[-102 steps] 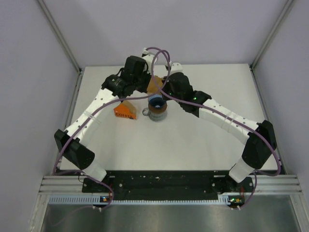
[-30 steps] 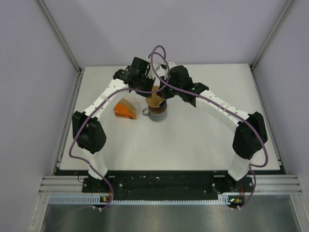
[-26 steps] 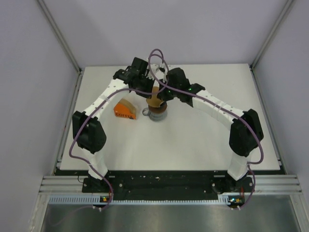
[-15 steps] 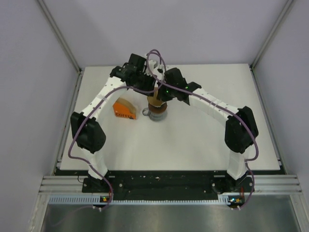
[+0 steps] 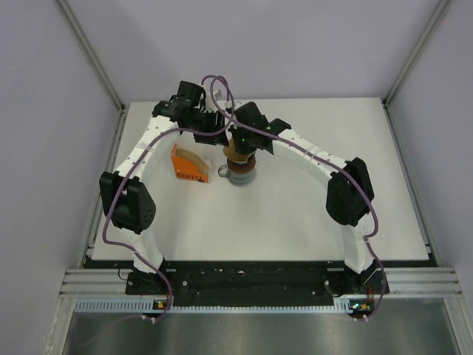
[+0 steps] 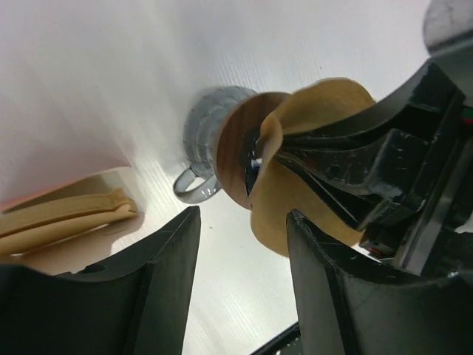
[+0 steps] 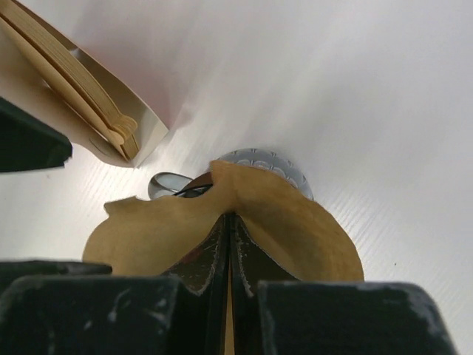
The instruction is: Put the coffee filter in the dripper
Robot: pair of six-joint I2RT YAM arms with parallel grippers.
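The right gripper (image 7: 228, 238) is clamped tight on the coffee filter (image 7: 292, 225). Its two black fingers (image 6: 347, 166) are pressed together on a fold of the tan paper, which flares out to either side of them. In the top view the filter (image 5: 236, 152) sits directly over the grey mug (image 5: 241, 173), a little toward 9 o'clock from the middle of the white table (image 5: 310, 207). The mug's handle (image 5: 222, 174) points to 9 o'clock. The left wrist view shows the paper's lower end pushed in at the mouth of the stack, against the brown rim (image 6: 233, 148). Of the dripper (image 6: 253, 161) only a dark sliver shows between the rim and the paper. I cannot tell whether the filter is fully seated in it. The left gripper (image 6: 242, 244) stands part open and holds nothing, its fingers (image 6: 159, 281) aimed at the mug from about 10 o'clock, near it but not touching. The orange pack (image 5: 188, 167) lies on the table at 9 o'clock from the mug, just beyond the handle. Its open end shows a stack of tan filters (image 7: 89, 89).
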